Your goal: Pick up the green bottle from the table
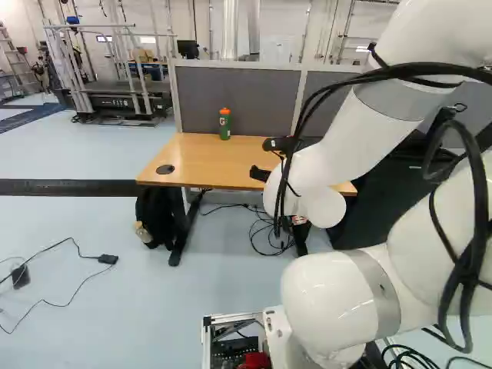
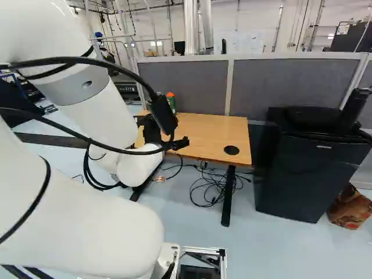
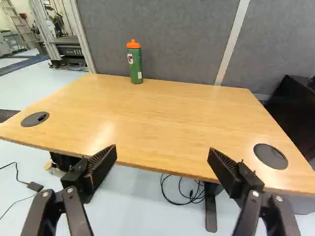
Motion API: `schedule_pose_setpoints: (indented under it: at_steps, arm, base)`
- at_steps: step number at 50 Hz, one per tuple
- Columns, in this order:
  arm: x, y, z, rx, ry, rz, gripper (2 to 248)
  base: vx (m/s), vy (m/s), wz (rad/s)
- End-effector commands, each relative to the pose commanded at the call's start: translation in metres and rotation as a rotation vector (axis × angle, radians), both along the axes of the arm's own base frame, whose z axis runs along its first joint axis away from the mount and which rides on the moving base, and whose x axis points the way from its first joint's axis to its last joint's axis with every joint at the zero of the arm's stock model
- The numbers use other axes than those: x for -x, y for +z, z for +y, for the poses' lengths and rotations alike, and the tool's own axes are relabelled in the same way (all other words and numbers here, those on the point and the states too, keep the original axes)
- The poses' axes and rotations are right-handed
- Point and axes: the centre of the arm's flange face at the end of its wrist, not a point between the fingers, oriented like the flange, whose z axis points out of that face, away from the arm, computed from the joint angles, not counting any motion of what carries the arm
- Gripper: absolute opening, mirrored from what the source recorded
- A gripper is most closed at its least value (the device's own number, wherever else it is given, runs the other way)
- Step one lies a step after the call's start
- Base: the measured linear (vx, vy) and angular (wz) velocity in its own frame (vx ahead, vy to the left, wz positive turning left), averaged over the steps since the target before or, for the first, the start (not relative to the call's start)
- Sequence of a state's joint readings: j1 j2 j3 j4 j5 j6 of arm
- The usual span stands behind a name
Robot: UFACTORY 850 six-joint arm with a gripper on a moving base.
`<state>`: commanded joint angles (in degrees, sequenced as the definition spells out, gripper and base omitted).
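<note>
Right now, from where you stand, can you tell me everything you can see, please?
Green bottle with orange cap: one, table's back edge
Wooden table: one, light brown, ahead
Round flat discs: two, dark, in tabletop
Fabric panels: several, grey, behind table
Boxy cabinet: one, black, right of right base view
Crumpled bag: one, brown, beside cabinet
Soft bundle: one, black, under table
Treadmill: one, dark, far left of left base view
Cables: several, black, floor and arm
Arm: one, white, nearest
Two-finger gripper: one, black, open, arm's end
</note>
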<state>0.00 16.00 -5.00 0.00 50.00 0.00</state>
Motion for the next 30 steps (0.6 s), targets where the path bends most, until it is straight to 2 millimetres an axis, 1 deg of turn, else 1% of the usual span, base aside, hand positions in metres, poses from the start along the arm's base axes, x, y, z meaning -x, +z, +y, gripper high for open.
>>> schedule_pose_setpoints:
  at_steps: [30]
  arm:
    - [0.0, 0.0, 0.0, 0.0, 0.0, 0.0, 247]
  base:
    - [0.164, 0.062, 0.005]
